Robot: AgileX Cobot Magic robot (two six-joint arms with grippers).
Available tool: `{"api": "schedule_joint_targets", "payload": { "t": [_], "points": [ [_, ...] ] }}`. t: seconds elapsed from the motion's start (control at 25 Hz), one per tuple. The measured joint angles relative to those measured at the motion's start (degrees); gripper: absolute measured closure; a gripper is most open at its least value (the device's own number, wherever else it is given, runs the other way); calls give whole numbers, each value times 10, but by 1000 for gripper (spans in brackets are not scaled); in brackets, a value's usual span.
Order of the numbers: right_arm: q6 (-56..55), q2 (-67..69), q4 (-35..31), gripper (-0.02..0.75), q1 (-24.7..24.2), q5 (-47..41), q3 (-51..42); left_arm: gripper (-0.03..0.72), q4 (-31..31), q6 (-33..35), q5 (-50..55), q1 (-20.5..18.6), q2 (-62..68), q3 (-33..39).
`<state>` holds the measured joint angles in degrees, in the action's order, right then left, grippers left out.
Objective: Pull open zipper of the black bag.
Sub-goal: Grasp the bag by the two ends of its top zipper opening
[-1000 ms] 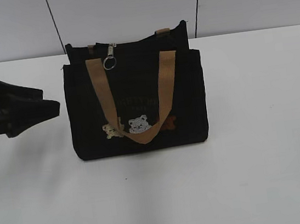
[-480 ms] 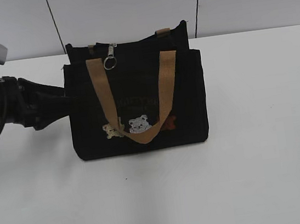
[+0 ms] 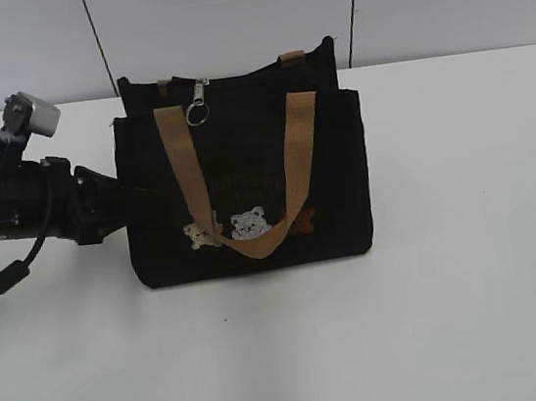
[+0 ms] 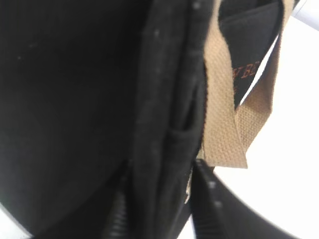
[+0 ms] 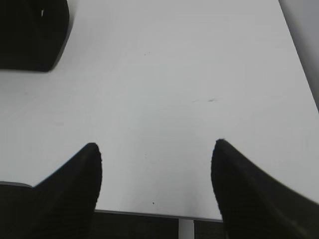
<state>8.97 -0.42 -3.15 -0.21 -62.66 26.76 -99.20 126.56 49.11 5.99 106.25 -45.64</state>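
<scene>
The black bag stands upright on the white table, its tan handle hanging down the front. The zipper runs along the top edge, and its silver pull with a ring hangs near the left end. My left gripper reaches in from the left at the bag's left side. In the left wrist view the bag's side edge fills the gap between the fingers, so the left gripper is closing on it. My right gripper hangs open over bare table, away from the bag corner.
The white table spreads out round the bag, with a pale panelled wall close behind it. The table's near edge shows under the right gripper. The right arm is out of the exterior view.
My left arm has moved right, from clear of the bag to its left side. Its jaws have narrowed onto the bag's side edge. The right gripper has not moved.
</scene>
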Motion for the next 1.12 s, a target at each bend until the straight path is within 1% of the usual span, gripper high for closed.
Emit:
{"api": "schedule_joint_targets", "payload": {
  "t": [0.04, 0.16, 0.2, 0.24, 0.6, 0.72, 0.8, 0.88, 0.96, 1.12],
  "points": [
    [0, 0, 0, 218, 0, 0, 0, 452, 0, 0, -1, 0, 0, 0],
    [0, 0, 0, 218, 0, 0, 0, 610, -1, 1, -6, 0, 0, 0],
    [0, 0, 0, 218, 0, 0, 0, 643, -1, 1, -6, 0, 0, 0],
    [0, 0, 0, 218, 0, 0, 0, 657, -1, 1, -6, 0, 0, 0],
    [0, 0, -2, 218, 0, 0, 0, 661, 1, 1, 6, 0, 0, 0],
    [3, 2, -18, 218, 0, 1, 2, 661, 1, 1, 6, 0, 0, 0],
    [25, 29, -37, 218, 0, 11, 6, 661, 1, 1, 6, 0, 0, 0],
    [71, 70, -73, 218, 0, 23, 10, 662, 1, 1, 6, 0, 0, 0],
    [141, 118, -116, 218, 0, 49, 11, 662, 1, 1, 6, 0, 0, 0],
    [296, 225, -228, 218, 0, 103, 11, 662, 1, 1, 6, 0, 0, 0]
  ]
}}
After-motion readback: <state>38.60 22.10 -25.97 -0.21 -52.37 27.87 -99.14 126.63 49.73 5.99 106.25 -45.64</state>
